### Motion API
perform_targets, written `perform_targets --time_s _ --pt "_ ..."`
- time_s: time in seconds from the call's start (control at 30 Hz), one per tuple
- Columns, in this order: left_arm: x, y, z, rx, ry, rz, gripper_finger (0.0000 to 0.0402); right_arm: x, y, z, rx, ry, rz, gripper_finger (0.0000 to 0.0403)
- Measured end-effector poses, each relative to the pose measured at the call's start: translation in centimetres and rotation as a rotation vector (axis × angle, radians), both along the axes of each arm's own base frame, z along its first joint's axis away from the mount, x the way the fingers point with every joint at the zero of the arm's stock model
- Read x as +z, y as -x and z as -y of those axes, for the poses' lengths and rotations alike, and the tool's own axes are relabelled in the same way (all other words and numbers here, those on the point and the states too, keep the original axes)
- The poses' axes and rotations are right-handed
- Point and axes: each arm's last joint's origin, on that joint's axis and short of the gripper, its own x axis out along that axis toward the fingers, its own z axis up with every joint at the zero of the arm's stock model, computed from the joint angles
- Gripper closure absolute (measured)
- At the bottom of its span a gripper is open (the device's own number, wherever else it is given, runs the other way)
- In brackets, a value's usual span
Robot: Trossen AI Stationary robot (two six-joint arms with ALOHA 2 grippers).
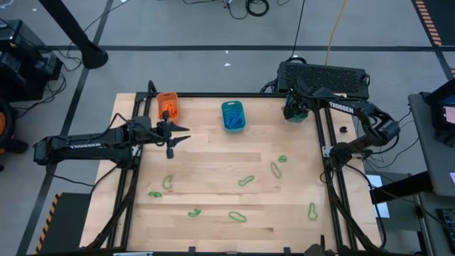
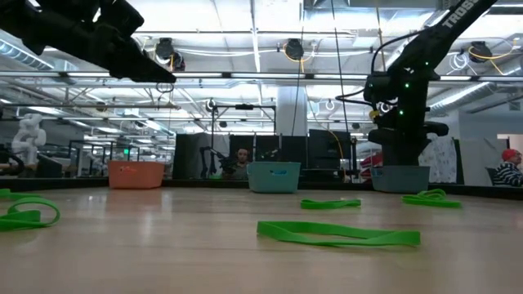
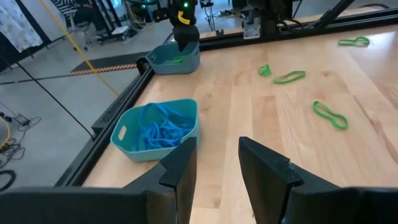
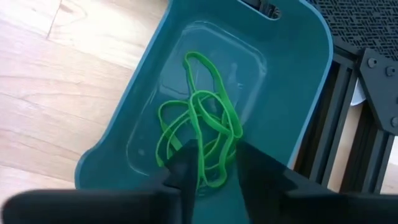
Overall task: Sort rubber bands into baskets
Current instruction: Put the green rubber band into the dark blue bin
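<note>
Several green bands [image 4: 199, 134] in teal basket [image 4: 298, 81]; right claw [image 4: 217, 165] above, parted.

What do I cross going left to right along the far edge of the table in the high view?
Orange basket → left gripper → teal basket of blue rubber bands → right gripper above the teal basket holding green bands.
</note>
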Motion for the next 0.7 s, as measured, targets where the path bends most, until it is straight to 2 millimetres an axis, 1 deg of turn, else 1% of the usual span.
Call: perform_targets --time_s 0.13,0.23,0.33,0.43,0.6,0.7 --pt "0.0 0.0 0.0 0.003 0.014 0.002 0.0274 0.0 0.0 0.0 0.005 -0.003 0.000 0.0272" --pt "0.0 0.0 0.0 0.005 0.025 0.001 0.0274 0.3 -0.2 -0.2 0.027 0.007 0.005 0.0252" --pt "-0.3 0.1 0.0 0.005 0.032 -0.026 0.0274 1.2 -0.7 -0.7 0.080 0.029 0.038 0.0242" --pt "-0.4 0.1 0.1 0.005 0.037 -0.041 0.0274 2.8 -1.5 -1.3 0.133 0.066 0.094 0.0239" --pt "-0.5 0.2 0.1 -0.013 0.065 -0.046 0.0274 5.1 -3.4 -3.4 0.284 0.081 0.190 0.0239" --pt "-0.7 0.2 0.2 -0.012 0.077 -0.063 0.0274 5.6 -4.6 -5.3 0.378 0.063 0.204 0.0242"
